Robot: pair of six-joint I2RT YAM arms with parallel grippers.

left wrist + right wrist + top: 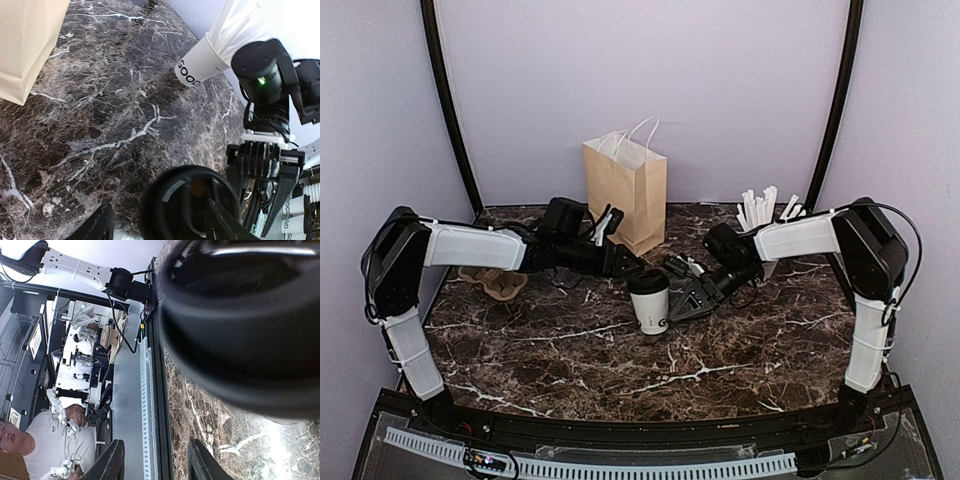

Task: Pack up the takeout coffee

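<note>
The lidded takeout coffee (649,302) stood unheld at mid-table between the left gripper (624,264) and right gripper (682,303), both with jaws apart, the paper bag (626,190) behind; the pick-up looked pending, calling for a firm grasp and a lift into the bag.

pale lilac walls (640,80), dark marbled tabletop (620,370)

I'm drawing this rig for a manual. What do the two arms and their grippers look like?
The left arm and right arm have white links joined by black joints. A thin black cable loops past the right elbow. The left gripper and right gripper are black, two-fingered; a green light glows on the right wrist.
</note>
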